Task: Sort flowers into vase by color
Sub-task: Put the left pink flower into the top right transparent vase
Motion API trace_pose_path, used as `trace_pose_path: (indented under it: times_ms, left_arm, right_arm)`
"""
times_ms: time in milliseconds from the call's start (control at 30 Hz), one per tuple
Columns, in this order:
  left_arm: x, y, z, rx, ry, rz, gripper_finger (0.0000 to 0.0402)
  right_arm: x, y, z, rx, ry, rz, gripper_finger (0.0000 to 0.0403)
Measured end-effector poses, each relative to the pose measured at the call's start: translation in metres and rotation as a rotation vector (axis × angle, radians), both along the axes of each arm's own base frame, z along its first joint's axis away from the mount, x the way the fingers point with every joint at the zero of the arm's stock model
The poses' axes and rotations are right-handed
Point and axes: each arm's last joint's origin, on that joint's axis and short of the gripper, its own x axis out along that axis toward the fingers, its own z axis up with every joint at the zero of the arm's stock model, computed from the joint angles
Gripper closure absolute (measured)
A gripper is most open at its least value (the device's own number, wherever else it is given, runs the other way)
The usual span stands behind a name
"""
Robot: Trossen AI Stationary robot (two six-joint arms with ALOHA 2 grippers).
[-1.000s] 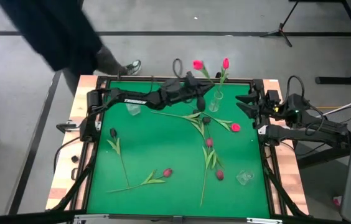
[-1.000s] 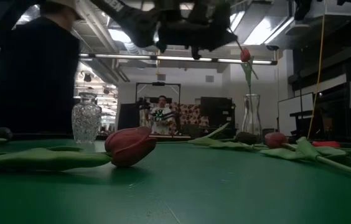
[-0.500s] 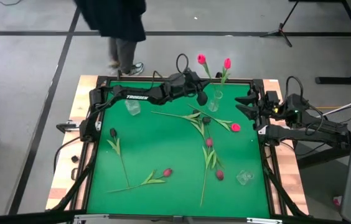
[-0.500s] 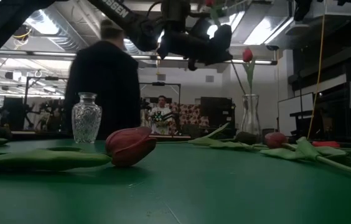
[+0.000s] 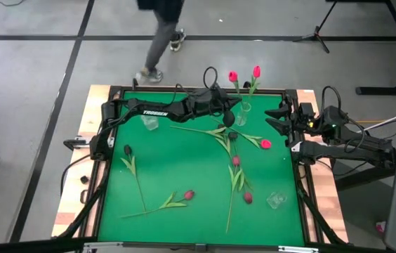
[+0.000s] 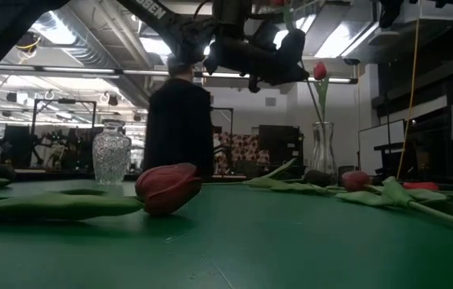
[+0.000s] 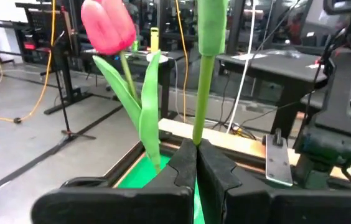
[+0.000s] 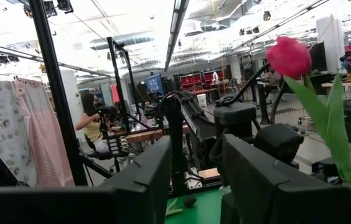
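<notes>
- Loose flowers (image 5: 236,176) lie across the worktop's middle and near-left.
- Left gripper (image 5: 230,107), by the far edge, is clamped on a pink tulip (image 7: 204,68)'s stem; light and bendy, best held mid-stem.
- Right gripper (image 5: 282,117) waits half-open, empty, at the right edge.

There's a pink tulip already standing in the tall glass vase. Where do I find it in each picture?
High view: the pink tulip is at the table's far edge, right of centre.
Low view: its head is at upper right, above the vase.
Left wrist view: its head is at upper left.
Right wrist view: probably the pink head at upper right.
Shared landmark: the left pincer, shut on a second tulip beside it.
</notes>
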Motion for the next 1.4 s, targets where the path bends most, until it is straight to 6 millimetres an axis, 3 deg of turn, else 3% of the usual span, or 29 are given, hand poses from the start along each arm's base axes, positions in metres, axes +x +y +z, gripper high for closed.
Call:
trace_pose_path:
  times_ms: [800, 1167, 1400]
  left_arm:
    - [0.004, 0.003, -0.014, -0.009, 0.025, 0.005, 0.0401]
    - [0.003, 0.004, -0.013, -0.006, 0.018, 0.009, 0.0401]
    - [0.008, 0.015, -0.001, -0.017, 0.02, 0.005, 0.0401]
  right_arm:
    - [0.001, 0.0, -0.002, 0.02, 0.021, 0.001, 0.0258]
    - [0.001, 0.0, -0.002, 0.02, 0.02, 0.001, 0.0258]
    - [0.001, 0.0, -0.002, 0.023, 0.02, 0.002, 0.0258]
